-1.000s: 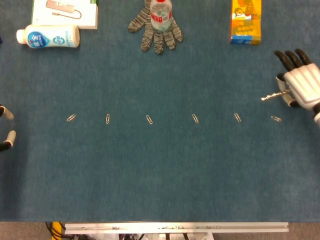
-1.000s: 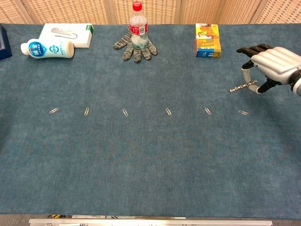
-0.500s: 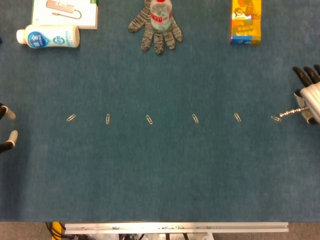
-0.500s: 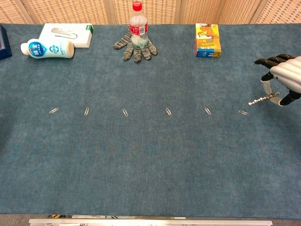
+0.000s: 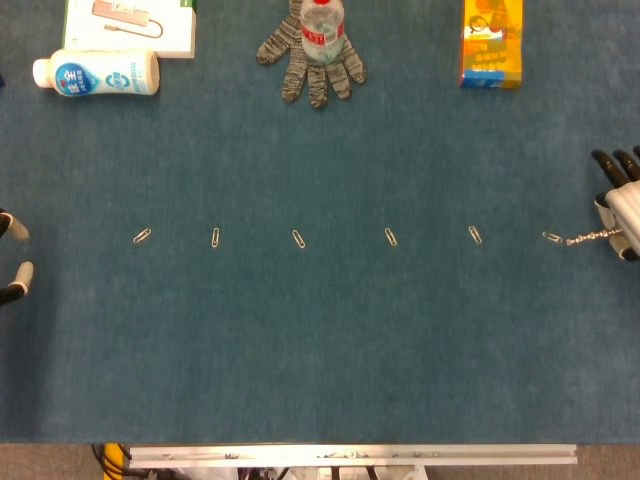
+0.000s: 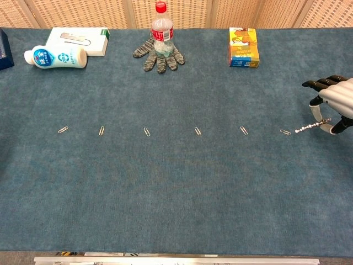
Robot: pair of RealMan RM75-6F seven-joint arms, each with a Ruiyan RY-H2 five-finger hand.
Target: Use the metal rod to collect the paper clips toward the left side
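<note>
Right hand [image 6: 336, 102] grips the metal rod [image 6: 312, 127] beside the rightmost paper clip [image 6: 285, 132].
The rod tip lies just right of that clip; left hand [image 5: 12, 268] shows parted fingers holding nothing.

The white bottle [image 5: 96, 74] lying at the far left carries blue Chinese characters, too small to read.

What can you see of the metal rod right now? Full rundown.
The metal rod is thin, silvery and looks ridged or twisted along its length, like a drill bit. The right hand pinches its right end at the table's right edge. It lies nearly level, angled slightly down to the left, its free tip at the rightmost paper clip. Actual contact between tip and clip is too fine to confirm. Nothing else touches it.
</note>
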